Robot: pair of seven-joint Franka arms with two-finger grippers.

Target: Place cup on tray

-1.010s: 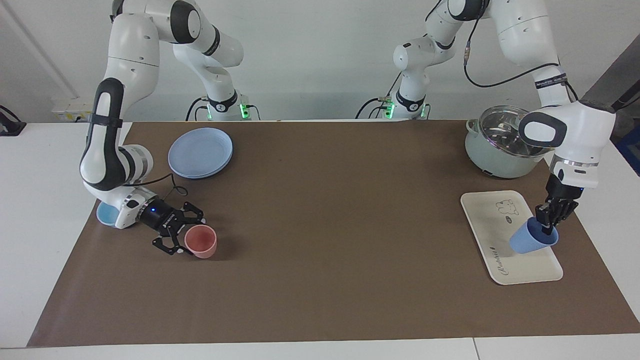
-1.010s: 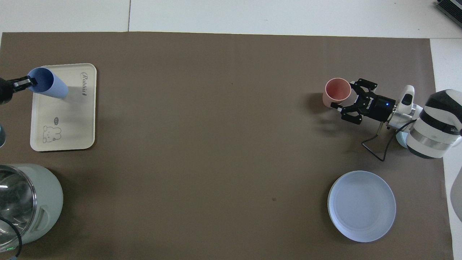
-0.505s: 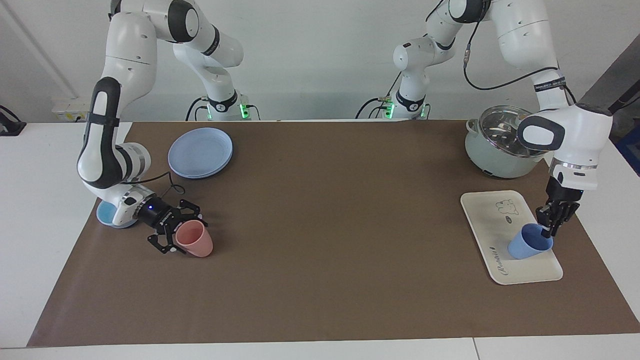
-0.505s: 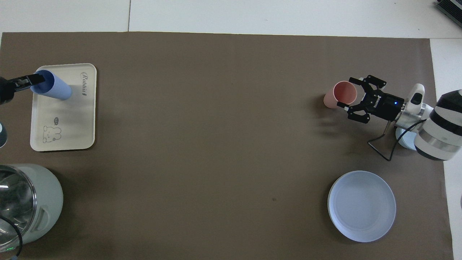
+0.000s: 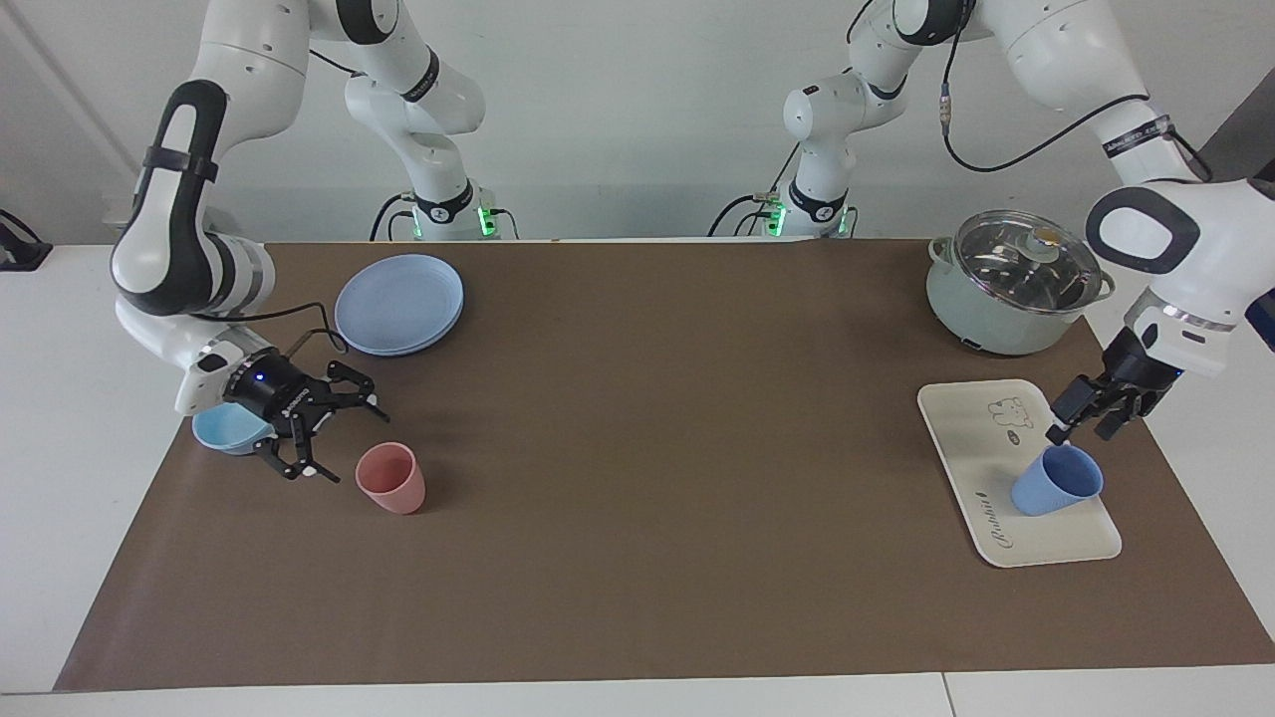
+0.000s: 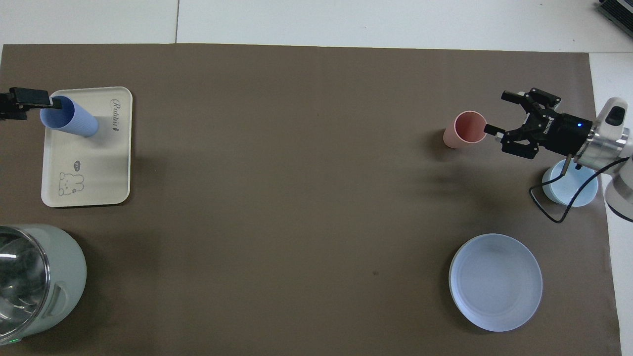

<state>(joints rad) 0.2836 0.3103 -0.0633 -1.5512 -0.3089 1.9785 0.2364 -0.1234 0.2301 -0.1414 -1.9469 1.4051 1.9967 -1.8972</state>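
Left gripper (image 5: 1079, 422), fingers parted and holding nothing, hangs just above the rabbit tray (image 5: 971, 453), where the periwinkle cup (image 5: 1054, 481) stands upright on the end farther from the robots; right gripper (image 5: 324, 435) gapes beside a pink tumbler (image 5: 390, 478).

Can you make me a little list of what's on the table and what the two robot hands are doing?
cup: standing on the tray, at the end farther from the robots
tray: toward the left arm's end, near the pot
left gripper: open, just above the cup's rim
right gripper: open, beside the pink cup
pink cup: upright on the mat
bowl: under the right arm's wrist
plate: near the robots
pot: lid on
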